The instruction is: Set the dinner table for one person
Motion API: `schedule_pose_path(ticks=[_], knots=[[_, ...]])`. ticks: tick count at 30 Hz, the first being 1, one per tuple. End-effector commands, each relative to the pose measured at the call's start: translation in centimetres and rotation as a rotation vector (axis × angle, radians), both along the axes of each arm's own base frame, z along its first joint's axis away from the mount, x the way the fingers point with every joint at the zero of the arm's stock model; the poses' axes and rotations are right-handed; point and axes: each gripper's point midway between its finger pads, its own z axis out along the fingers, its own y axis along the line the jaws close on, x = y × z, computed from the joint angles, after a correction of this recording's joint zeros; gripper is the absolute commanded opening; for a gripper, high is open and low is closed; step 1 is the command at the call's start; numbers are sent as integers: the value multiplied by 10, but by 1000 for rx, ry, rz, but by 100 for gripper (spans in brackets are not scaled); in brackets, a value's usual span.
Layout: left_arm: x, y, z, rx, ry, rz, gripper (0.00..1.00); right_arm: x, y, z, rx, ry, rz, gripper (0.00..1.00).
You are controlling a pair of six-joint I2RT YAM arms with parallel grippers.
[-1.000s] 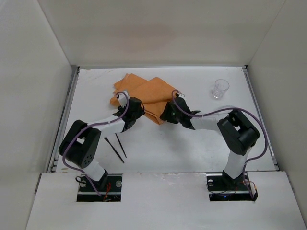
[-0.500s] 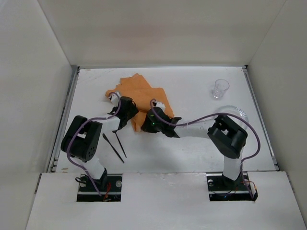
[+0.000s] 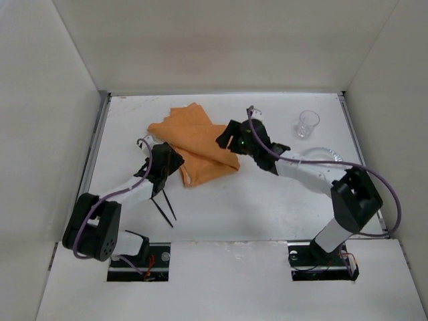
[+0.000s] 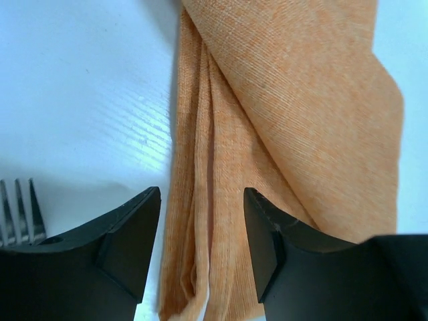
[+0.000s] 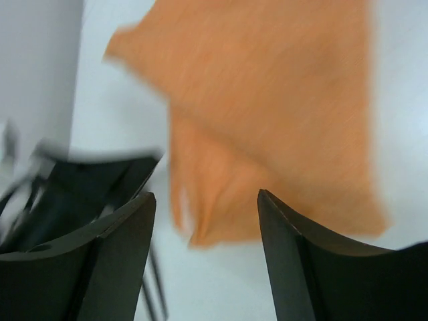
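My left gripper [image 4: 200, 198] spread empty over the folded orange cloth [image 3: 199, 148], my right gripper [image 3: 225, 139] likewise parted, holding nothing, dinner table [image 3: 267, 204] beneath

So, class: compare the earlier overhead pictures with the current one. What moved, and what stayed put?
The orange cloth has shifted left and toward the arms. The left fingers have drawn back to its near-left edge; the right fingers have swung out over its right side. Both pairs are open, holding nothing. The glass and two dark utensils stayed put.
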Motion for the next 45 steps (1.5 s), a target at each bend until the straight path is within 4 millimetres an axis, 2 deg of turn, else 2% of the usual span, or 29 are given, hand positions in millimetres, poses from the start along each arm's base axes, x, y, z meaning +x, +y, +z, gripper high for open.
schedule_pose_path(ticks=[1,5,8,12,18,21,24,25,28,30,32,33,35,36,38,41,45], knots=[[-20,1,4,10,-2,-22,50,51,-21,-19,-91,-12,-31,70],[-44,-5,-5,19,30,-70,51,107,-39,-47,-119,46,-83,71],[-57,-12,-13,24,51,-107,52,131,-39,-60,-99,73,-88,71],[-65,-21,-26,24,86,-150,52,146,-33,-77,-67,128,-83,71],[-59,-32,-35,-1,98,-170,52,149,-15,-88,17,175,-50,63],[-54,-34,-35,3,93,-164,51,152,-13,-91,46,179,-65,49],[-47,-31,-38,5,90,-148,45,156,-15,-88,63,155,-90,26],[-45,-31,-38,6,88,-144,42,157,-17,-84,66,141,-101,22],[-36,-28,-40,10,81,-119,18,158,-27,-55,81,73,-150,15],[-29,-22,-41,9,73,-89,9,156,-44,-31,76,22,-201,13],[-26,-15,-42,1,70,-57,5,150,-70,-11,63,-25,-269,13],[-25,-12,-43,2,71,-47,4,143,-95,2,59,-56,-334,13],[-25,-7,-45,16,73,-30,4,127,-133,12,59,-82,-436,13],[-25,-4,-46,24,73,-20,3,111,-157,12,65,-87,-511,13],[-26,0,-48,33,77,-10,3,85,-183,3,81,-72,-597,14],[-28,7,-47,33,70,8,3,46,-211,-30,77,-20,-708,14],[-28,15,-35,31,43,30,3,13,-208,-69,20,55,-705,16]])
